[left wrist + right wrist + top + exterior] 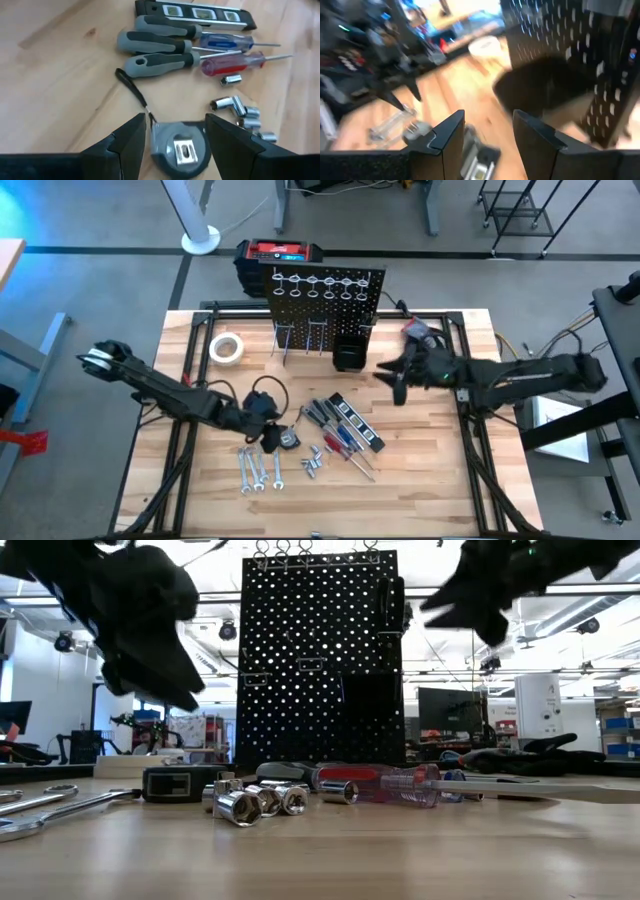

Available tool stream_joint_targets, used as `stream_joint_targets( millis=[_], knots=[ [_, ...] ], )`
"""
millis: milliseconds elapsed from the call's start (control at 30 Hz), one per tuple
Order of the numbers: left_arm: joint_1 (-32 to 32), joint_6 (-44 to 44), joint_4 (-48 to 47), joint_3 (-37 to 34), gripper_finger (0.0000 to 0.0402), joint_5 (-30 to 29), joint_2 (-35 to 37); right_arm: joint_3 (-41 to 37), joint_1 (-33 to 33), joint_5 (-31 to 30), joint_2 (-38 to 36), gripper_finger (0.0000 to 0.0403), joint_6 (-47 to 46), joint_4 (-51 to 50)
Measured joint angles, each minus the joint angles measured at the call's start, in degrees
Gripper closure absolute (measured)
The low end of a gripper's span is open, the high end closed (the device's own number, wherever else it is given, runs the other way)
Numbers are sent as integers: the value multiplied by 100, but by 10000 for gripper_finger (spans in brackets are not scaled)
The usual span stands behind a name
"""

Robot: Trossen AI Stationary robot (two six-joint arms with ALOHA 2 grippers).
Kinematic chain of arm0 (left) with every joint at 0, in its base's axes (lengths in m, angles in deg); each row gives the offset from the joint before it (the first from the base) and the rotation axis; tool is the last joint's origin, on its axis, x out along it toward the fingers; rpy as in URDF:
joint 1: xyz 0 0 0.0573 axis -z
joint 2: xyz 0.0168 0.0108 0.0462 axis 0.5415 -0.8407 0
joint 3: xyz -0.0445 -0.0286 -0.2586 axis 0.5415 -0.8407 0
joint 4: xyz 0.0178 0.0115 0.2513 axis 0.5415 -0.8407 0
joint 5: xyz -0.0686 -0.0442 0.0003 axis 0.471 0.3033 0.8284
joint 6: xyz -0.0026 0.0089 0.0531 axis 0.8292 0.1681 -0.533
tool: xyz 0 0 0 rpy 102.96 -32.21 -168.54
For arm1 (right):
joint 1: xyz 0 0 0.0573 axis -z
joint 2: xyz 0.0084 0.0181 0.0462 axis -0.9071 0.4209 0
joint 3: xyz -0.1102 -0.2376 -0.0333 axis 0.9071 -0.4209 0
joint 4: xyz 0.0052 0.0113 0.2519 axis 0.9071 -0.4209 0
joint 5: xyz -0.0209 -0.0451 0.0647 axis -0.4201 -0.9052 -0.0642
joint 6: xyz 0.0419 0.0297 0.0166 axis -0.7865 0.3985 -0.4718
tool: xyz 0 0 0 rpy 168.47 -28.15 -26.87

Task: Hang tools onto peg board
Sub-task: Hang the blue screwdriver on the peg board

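My left gripper [175,137] is over the tape measure [179,149], fingers spread either side of it, can't tell if touching; screwdrivers [165,47], level [195,11] and sockets [240,107] lie just beyond on the table [430,480]; wrenches [258,468] near the front edge; my right gripper [398,385] is in the air beside the peg board [325,310], near its black bin [348,356], fingers apart, holding nothing.

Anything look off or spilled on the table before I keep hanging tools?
Nothing damaged. The sockets lie loose and scattered beside the screwdrivers, not lined up like the wrenches. The tape measure sits between the open left gripper fingers.
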Motion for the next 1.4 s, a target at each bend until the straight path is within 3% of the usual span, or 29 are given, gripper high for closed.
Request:
stream_joint_targets(
  millis=[267, 467, 633, 967, 1200, 1300, 1400],
  knots=[
    [35, -424, 158, 623, 208, -70, -859, 204, -1259, -171, 1464, 246, -1364, 374],
    [67, -1027, -481, 1323, 208, -60, -1170, 783, -1658, -406, 2730, 247, -1993, 412],
    [309, -1237, -733, 1513, 214, -250, -1232, 1343, -1986, -404, 3825, 246, -2354, 401],
    [693, -1020, -742, 1316, 249, -697, -1236, 2559, -1989, -272, 5098, 222, -2709, -1390],
    [708, -1032, -742, 1242, 258, -850, -1251, 3051, -1830, -118, 5740, 209, -2545, -1837],
    [723, -1036, -736, 1223, 258, -906, -1251, 3224, -1801, -50, 5917, 219, -2640, -2141],
    [747, -1046, -737, 1220, 258, -948, -1251, 3355, -1821, -72, 5978, 254, -2688, -2421]
  ],
)
